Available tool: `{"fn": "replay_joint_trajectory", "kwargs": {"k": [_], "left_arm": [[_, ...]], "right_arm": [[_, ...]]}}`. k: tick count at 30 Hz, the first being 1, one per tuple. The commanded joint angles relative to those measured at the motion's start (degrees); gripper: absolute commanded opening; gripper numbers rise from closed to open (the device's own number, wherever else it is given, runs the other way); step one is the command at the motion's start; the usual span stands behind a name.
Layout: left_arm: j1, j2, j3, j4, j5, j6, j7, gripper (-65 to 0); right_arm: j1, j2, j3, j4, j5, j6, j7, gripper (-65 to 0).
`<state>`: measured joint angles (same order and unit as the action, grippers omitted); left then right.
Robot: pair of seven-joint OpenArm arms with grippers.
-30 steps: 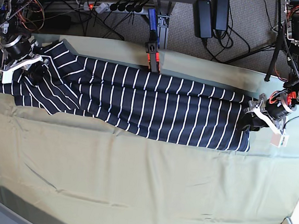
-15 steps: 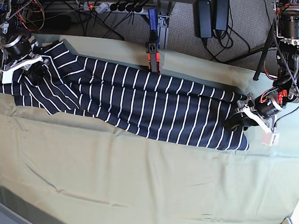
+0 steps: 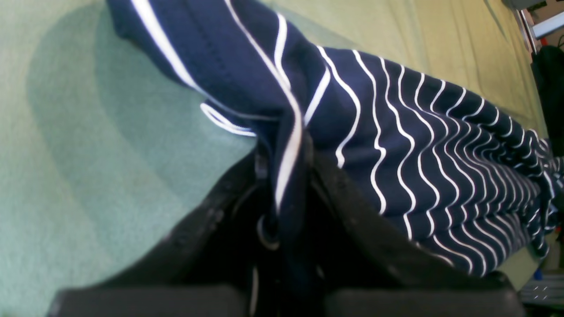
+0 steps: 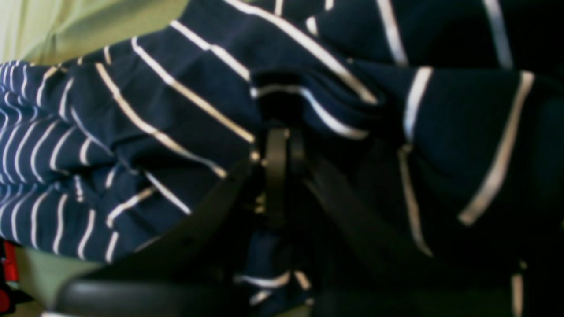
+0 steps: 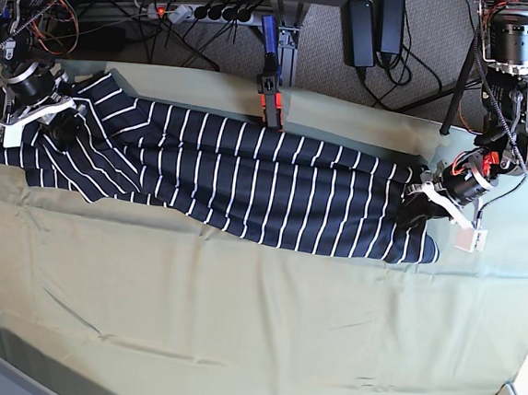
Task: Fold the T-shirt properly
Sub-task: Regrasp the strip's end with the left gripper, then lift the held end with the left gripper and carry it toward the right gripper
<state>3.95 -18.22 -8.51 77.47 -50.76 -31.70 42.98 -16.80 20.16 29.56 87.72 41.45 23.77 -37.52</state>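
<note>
The navy T-shirt (image 5: 248, 173) with thin white stripes lies stretched across the far half of the pale green cloth (image 5: 235, 315). My left gripper (image 5: 417, 211), at the base view's right, is shut on the T-shirt's right end and lifts a fold of it; the left wrist view shows the fabric (image 3: 396, 145) pinched between the black fingers (image 3: 352, 211). My right gripper (image 5: 59, 124), at the base view's left, is shut on the T-shirt's left end; the right wrist view shows bunched striped fabric (image 4: 176, 114) around the fingers (image 4: 277, 176).
An orange and black clamp (image 5: 271, 101) stands at the table's far edge, touching the T-shirt's far hem. Cables, a power strip (image 5: 206, 12) and adapters lie on the floor behind. The green cloth covers the whole table.
My left gripper has moved leftward along the table with the T-shirt's right end, bunching that end inward. The right gripper and the left end have stayed put.
</note>
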Motion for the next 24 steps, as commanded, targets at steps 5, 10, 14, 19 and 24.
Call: {"fn": "replay_joint_trajectory", "kwargs": {"k": [5, 10, 14, 19, 24], "left_arm": [[-2.0, -0.9, -0.1, 0.8, -0.7, -2.4, -1.9, -65.0], [-5.3, -0.9, -0.1, 0.8, 2.8, -2.4, -1.8, -65.0], [-8.1, -1.1, -0.1, 0.8, 4.9, -2.4, -1.8, -65.0], [-11.0, -2.4, -0.1, 0.8, 7.6, -2.4, -2.0, -65.0], [-13.7, -4.6, -0.1, 0.8, 9.5, -2.3, -2.6, -65.0]], "right_arm": [[0.3, 1.1, 0.6, 1.1, 3.2, 4.0, 0.8, -65.0], [0.3, 1.1, 3.5, 3.2, 6.3, 4.0, 0.5, -65.0], [0.3, 1.1, 7.8, 4.6, 9.0, 4.1, -1.9, -65.0], [0.2, 1.1, 11.6, 4.9, 11.6, 4.1, -4.0, -65.0], [0.2, 1.0, 12.2, 4.9, 11.6, 4.1, -4.3, -65.0]]}}
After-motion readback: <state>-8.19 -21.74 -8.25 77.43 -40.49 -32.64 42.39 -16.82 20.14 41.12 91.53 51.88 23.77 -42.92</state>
